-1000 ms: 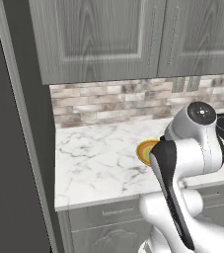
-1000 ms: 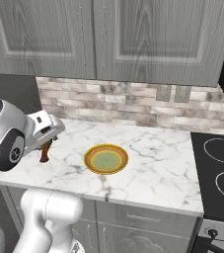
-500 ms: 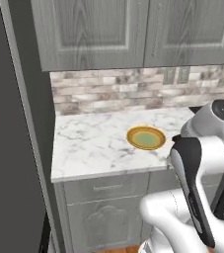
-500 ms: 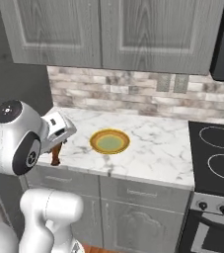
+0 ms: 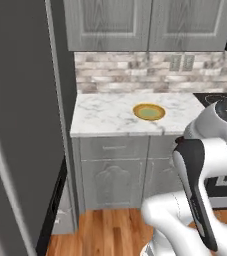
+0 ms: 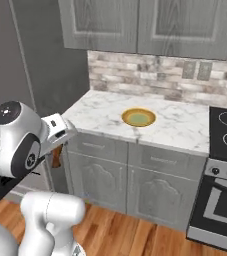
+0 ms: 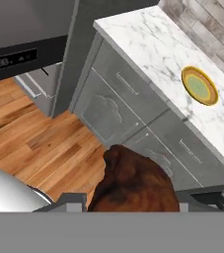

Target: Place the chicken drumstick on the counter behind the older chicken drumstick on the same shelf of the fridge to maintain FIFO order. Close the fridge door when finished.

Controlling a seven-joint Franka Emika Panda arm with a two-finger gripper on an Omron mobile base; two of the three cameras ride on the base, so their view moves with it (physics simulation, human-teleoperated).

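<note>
My gripper (image 7: pixel 133 200) is shut on the chicken drumstick (image 7: pixel 133 184), a glossy reddish-brown lump that fills the bottom of the hand view. In the right base view the drumstick (image 6: pixel 56 157) hangs under the hand, off the counter's left corner and above the floor. The white marble counter (image 5: pixel 105 117) (image 6: pixel 180 127) (image 7: pixel 148 44) lies ahead. The tall grey fridge (image 5: pixel 20 125) (image 6: pixel 40 60) stands to its left. The fridge's inside, its shelf and the older chicken drumstick are out of view.
A yellow plate (image 5: pixel 149 111) (image 6: pixel 138 117) (image 7: pixel 200 85) sits on the counter. Grey drawers (image 6: pixel 135 165) run below it. A black stove (image 6: pixel 225 132) adjoins the counter on the right. Wooden floor (image 5: pixel 110 230) lies between me and the cabinets.
The whole scene has shifted: the base has backed away from the counter, which now looks farther off, with floor and fridge side showing. The drumstick stays in the gripper.
</note>
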